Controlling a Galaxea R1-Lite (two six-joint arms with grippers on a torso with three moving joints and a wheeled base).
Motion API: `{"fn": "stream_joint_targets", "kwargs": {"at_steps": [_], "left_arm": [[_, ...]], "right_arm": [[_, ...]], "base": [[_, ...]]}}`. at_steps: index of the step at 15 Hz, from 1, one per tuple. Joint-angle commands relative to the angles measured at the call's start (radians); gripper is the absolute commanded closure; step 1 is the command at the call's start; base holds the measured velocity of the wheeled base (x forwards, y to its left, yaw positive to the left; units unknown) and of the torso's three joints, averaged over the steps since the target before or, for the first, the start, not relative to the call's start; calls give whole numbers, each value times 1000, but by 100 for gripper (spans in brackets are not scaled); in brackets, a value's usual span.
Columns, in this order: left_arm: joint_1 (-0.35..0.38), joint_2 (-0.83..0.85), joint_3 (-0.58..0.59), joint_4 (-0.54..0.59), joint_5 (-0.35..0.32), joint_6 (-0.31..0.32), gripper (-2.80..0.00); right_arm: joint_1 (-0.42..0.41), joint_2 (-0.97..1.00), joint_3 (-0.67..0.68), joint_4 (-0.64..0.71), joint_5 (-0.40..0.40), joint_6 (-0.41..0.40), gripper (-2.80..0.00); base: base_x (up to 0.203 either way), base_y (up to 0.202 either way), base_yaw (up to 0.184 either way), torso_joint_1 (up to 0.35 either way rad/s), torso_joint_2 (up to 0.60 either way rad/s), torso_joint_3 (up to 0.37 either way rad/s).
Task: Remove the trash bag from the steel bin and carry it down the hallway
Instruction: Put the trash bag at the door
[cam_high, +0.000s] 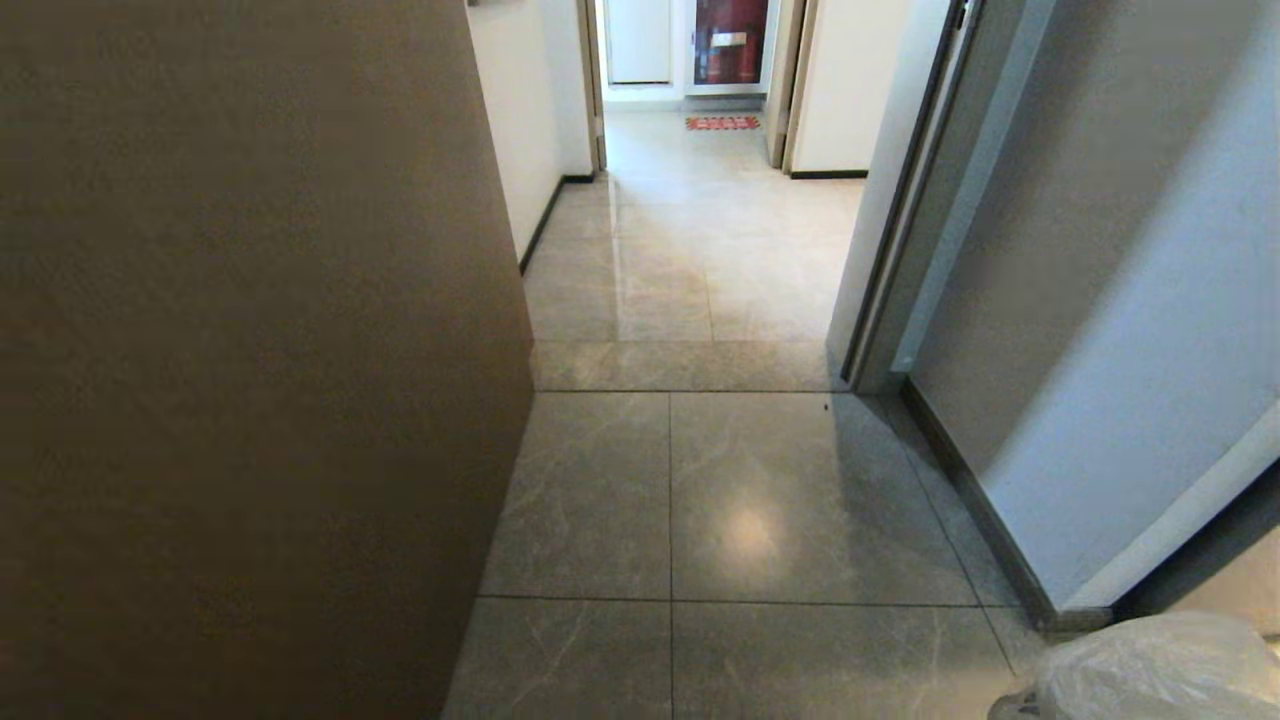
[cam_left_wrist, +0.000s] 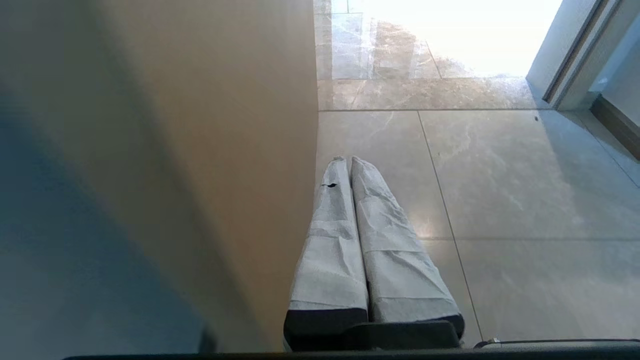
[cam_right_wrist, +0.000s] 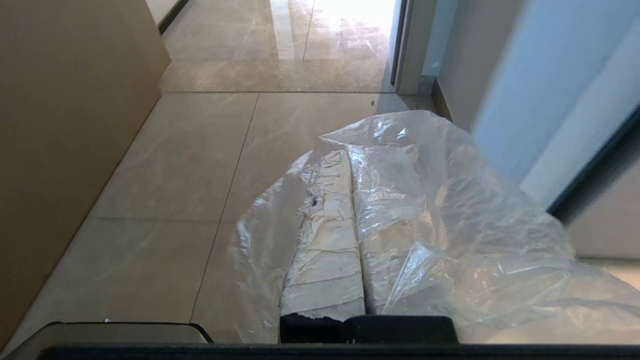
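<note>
The trash bag (cam_right_wrist: 450, 210), thin crinkled translucent plastic, hangs from my right gripper (cam_right_wrist: 348, 152). Its white-wrapped fingers are pressed together on the film, and the plastic drapes over one finger and falls away to the side. In the head view only the bag's top (cam_high: 1160, 665) shows, at the bottom right corner. My left gripper (cam_left_wrist: 348, 159) is shut with nothing in it and points down over the floor beside a brown panel. The hallway (cam_high: 700, 300) runs straight ahead on grey-beige stone tiles. The steel bin is out of view.
A tall brown panel (cam_high: 250, 350) fills the left side. On the right stand a pale wall (cam_high: 1120, 330) with a dark skirting and a grey door frame (cam_high: 900, 220). Far ahead are an open doorway, a red mat (cam_high: 722, 122) and a red cabinet (cam_high: 730, 40).
</note>
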Motion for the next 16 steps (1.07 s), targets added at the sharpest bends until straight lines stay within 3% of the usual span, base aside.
{"fn": "stream_joint_targets", "kwargs": {"at_steps": [1,4,16], "left_arm": [[0,0,11,-2,-1,0,0],[0,0,12,-2,1,-3,0],[0,0,11,0,-1,3,0]], "right_arm": [[1,1,0,0,0,0,0],[1,1,0,0,0,0,0],[1,1,0,0,0,0,0]], "base": [[-194,0,-3,-1,3,5],[-158,0,1,2,0,5],[0,0,0,0,0,0]]}}
